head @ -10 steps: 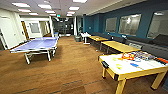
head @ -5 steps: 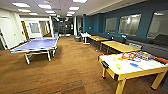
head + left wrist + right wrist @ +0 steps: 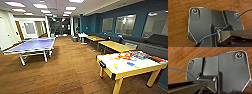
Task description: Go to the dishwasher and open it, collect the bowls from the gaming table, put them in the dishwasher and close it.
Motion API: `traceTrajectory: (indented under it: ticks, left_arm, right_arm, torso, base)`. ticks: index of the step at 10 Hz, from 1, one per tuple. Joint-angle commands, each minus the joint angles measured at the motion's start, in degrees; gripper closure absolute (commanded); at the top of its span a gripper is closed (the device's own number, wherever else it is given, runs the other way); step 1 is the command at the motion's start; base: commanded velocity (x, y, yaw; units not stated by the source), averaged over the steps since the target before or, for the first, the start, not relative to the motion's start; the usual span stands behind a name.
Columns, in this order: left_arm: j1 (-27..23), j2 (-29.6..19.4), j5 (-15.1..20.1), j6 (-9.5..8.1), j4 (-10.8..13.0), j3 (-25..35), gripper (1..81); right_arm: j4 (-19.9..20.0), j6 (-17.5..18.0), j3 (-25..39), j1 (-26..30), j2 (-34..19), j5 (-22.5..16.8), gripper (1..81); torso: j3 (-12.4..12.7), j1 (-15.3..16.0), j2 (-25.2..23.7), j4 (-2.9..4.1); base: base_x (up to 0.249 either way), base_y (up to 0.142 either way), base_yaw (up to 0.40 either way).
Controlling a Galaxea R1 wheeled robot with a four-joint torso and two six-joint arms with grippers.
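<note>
Standing in a games room, wood floor [image 3: 67, 70].

Item: gaming table [image 3: 140, 70], white tabletop, yellow edge band, floor's right side.
Item: bowls [image 3: 124, 56], bright cluster near tabletop's far edge; count unclear.
Item: ping-pong table [image 3: 31, 46], left.
Pincer state: cannot tell, either arm.
Hazard: base clipping the table's near corner, jolting bowls off.

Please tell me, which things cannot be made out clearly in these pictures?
- Head view: the coloured things on the gaming table are too small and blurred to tell bowls from the rest or to count them.
- Head view: the table's far right end is cut off by the picture's edge.
- Head view: the far doorway is dark; what lies beyond is unclear.
- Wrist views: the robot's own dark plate covers much of the wooden floor.
</note>
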Motion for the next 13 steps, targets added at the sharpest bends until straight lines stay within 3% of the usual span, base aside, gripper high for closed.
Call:
traceTrajectory:
  ticks: [1,13]
  left_arm:
    - [-2.90,-0.48,2.35,0.10,0.10,0.13,1.0]
    - [-2.90,-0.66,2.52,0.10,0.19,0.13,1.0]
  right_arm:
    - [-0.04,-0.09,0.62,2.29,0.38,-2.45,1.0]
    - [-0.13,-0.10,0.62,2.38,0.56,-2.45,1.0]
  torso:
    - [0.00,0.00,0.00,0.00]
    - [0.00,0.00,0.00,0.00]
  base:
    - [0.000,0.000,-0.205]
    - [0.000,0.000,-0.206]
